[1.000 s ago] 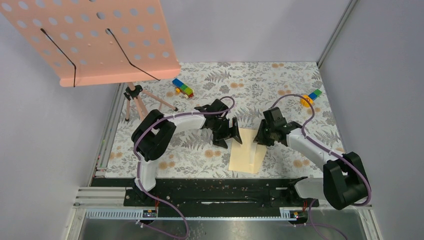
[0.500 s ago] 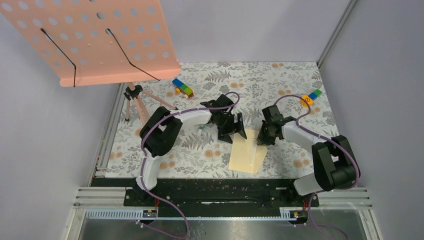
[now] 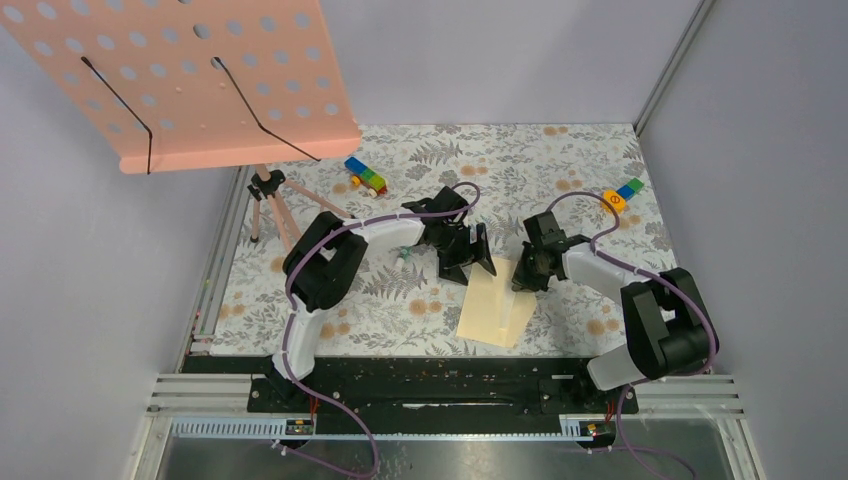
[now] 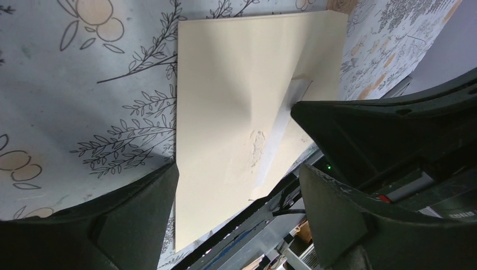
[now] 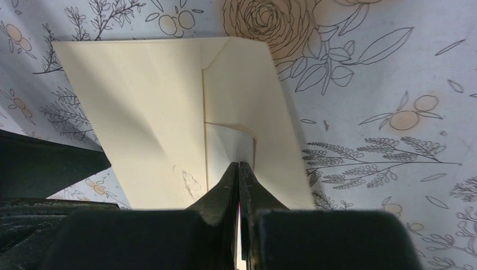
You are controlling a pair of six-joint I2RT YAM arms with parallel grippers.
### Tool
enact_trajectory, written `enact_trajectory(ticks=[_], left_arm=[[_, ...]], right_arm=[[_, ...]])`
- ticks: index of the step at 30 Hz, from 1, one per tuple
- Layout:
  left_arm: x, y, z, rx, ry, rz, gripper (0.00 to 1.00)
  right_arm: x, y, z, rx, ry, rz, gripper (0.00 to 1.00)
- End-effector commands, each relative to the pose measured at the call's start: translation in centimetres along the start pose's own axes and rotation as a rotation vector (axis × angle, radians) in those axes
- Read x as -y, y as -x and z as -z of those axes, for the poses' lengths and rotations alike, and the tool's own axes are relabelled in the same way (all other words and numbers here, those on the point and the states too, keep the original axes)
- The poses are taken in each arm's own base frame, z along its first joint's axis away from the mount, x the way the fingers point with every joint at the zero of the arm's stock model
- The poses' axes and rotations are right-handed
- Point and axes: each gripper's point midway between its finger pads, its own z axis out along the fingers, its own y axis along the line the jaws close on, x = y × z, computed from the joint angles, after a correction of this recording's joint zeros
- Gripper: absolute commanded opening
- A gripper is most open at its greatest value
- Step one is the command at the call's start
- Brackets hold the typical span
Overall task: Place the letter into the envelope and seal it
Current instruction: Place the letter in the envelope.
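**Step in hand (judged):** working the white letter (image 3: 495,312) into the open cream envelope. Insertion has begun; sealing has not.

**Right gripper (image 3: 522,278):** fingers pressed fully together. At their tips sits the white letter, and a thin pale line shows between the pads. You appear to have the paper pinched there, though the grip is slim. The cream envelope spreads away ahead of the fingertips and off to their left.

**Left gripper (image 3: 474,258):** jaws spread wide, holding nothing. The cream envelope lies directly beneath it, framed between its two fingers, with the right gripper just beside it across the envelope.

**Envelope:** it is the cream paper with its flap open, beneath the grippers. The white letter shows under the fold by the right fingertips.

**Next move (judged):** push the white letter the rest of the way into the envelope. Your free left gripper could pin the envelope so it does not slide on the floral table cover (image 3: 560,170). Then you need to close the envelope's flap and seal it.

**Writing:** none legible. The envelope is blank.
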Motion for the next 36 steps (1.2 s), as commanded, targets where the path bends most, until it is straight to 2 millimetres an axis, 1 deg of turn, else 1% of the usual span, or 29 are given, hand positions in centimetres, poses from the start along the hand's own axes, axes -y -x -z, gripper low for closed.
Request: enact_trajectory(ticks=[1,6,8,10,11,13,16,18,20,23,26,27,30,36], left_arm=[[-2.7,0.4,-2.0,0.008,0.063,0.016,0.81],[-2.7,0.3,-2.1,0.005,0.06,0.018,0.81],[-2.6,0.4,-2.0,0.006,0.058,0.017,0.81],[-2.5,0.3,-1.8,0.01,0.056,0.012,0.81],[-2.5,0.3,-1.7,0.012,0.058,0.01,0.81],[-2.5,0.3,-1.7,0.011,0.057,0.008,0.81],[-2.6,0.2,-1.8,0.008,0.059,0.01,0.81],[-2.7,0.1,-1.8,0.006,0.059,0.011,0.81],[-2.6,0.1,-1.8,0.003,0.057,0.011,0.81],[-2.5,0.2,-1.8,0.004,0.054,0.01,0.81],[-2.4,0.2,-1.9,0.002,0.051,0.008,0.81],[-2.5,0.2,-1.9,0.001,0.053,0.009,0.81],[-2.6,0.3,-2.1,-0.007,0.062,0.008,0.81],[-2.2,0.6,-2.4,-0.02,0.055,0.001,0.81]], right_arm=[[-0.7,-0.4,-0.9,-0.017,0.046,-0.037,0.0],[-2.6,-0.5,-1.3,-0.054,0.126,-0.048,0.0],[-3.3,0.1,-0.6,-0.051,0.147,-0.031,0.0],[-3.5,0.9,0.7,-0.015,0.147,-0.012,0.0],[-3.3,1.3,1.4,0.017,0.139,-0.003,0.0],[-2.3,2.1,2.5,0.079,0.099,0.015,0.0],[-0.1,2.4,3.2,0.127,0.038,0.013,0.0],[1.2,2.3,3.2,0.149,0.006,0.008,0.0],[2.0,1.6,2.7,0.136,-0.015,0.015,0.0],[2.7,0.9,1.9,0.096,-0.048,0.021,0.0],[3.1,0.3,1.1,0.066,-0.065,0.025,0.0],[2.9,0.3,1.0,0.059,-0.061,0.027,0.0],[2.8,0.2,0.8,0.04,-0.063,0.037,0.0],[2.2,0.2,0.6,0.021,-0.048,0.042,0.0]])
